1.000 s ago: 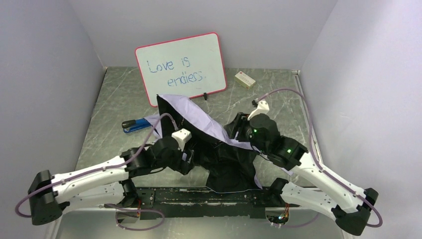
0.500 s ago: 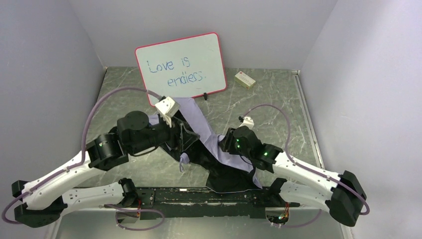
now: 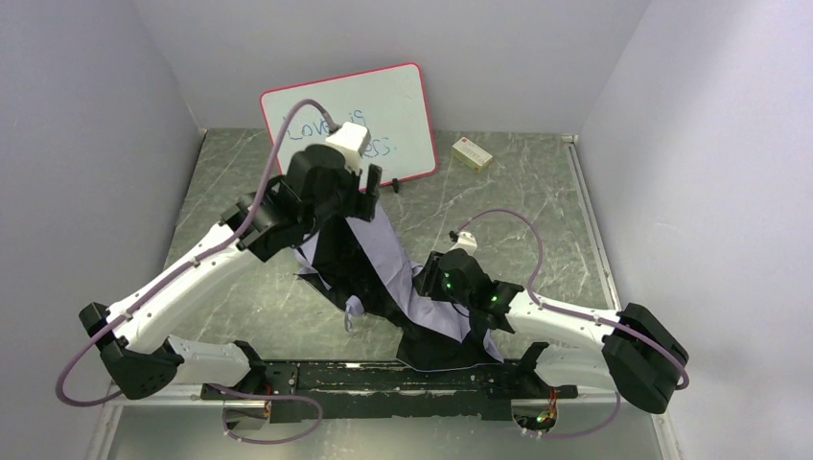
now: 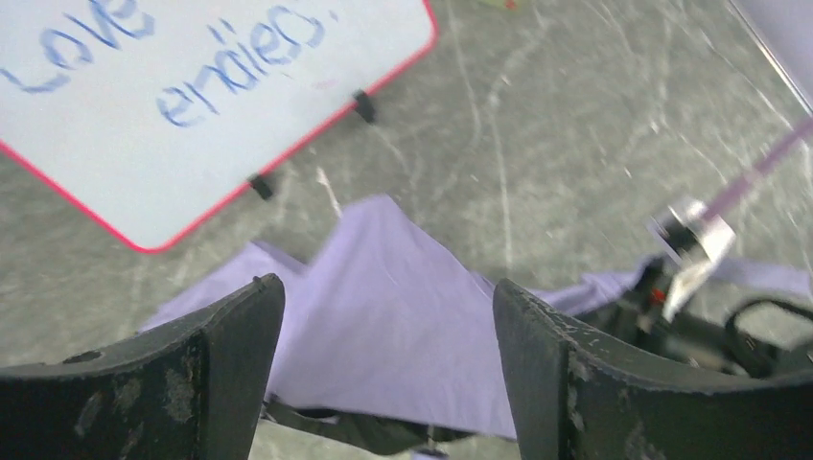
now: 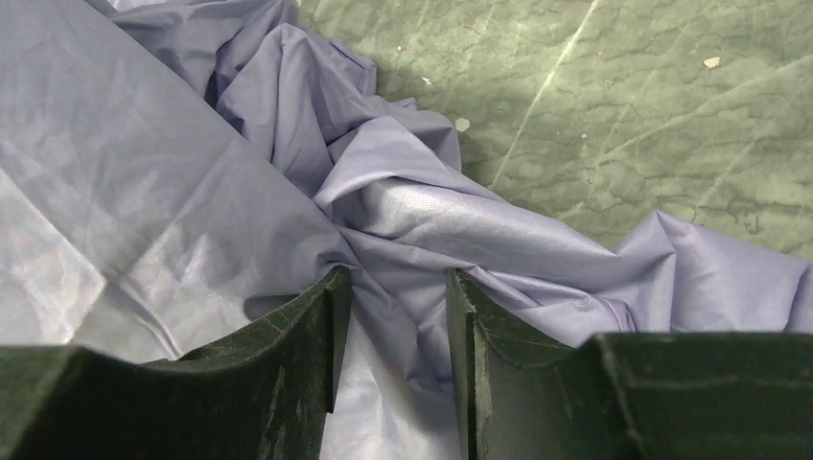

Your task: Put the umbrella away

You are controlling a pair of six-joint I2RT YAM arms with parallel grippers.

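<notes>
**Left claw lifts away from a half-gathered umbrella**

Up and back goes my left claw (image 3: 369, 184) over the past second, from low beside the canopy to a high spot in front of the whiteboard (image 3: 350, 125). My right claw (image 3: 423, 282) meanwhile comes down onto the cloth. The umbrella (image 3: 383, 257) lies between them at the table's centre, collapsed but untidy. Its lavender cloth runs in a band from near the whiteboard's foot down toward my bases, with black lining and ribs splayed on either side. I cannot make out the shaft, handle or strap.

My left claw hangs released, jaws wide with nothing between them, and its wrist camera looks down on cloth below. My right claw is clenched on a bunched fold of the cloth, and creases fan out from the pinch.

I judge the step in hand to be gathering the canopy, with the task well short of done. The next move likely calls for my left claw to come down and take a fresh hold on the loose far end. The right would keep its fold so the panels draw together. Thin cloth may slip, and the ribs could snag.

The table (image 3: 537, 216) is grey-green marbled stone. A small pale box (image 3: 472, 153) sits toward the far right, well apart from the umbrella. Plain pale walls close in three sides.
</notes>
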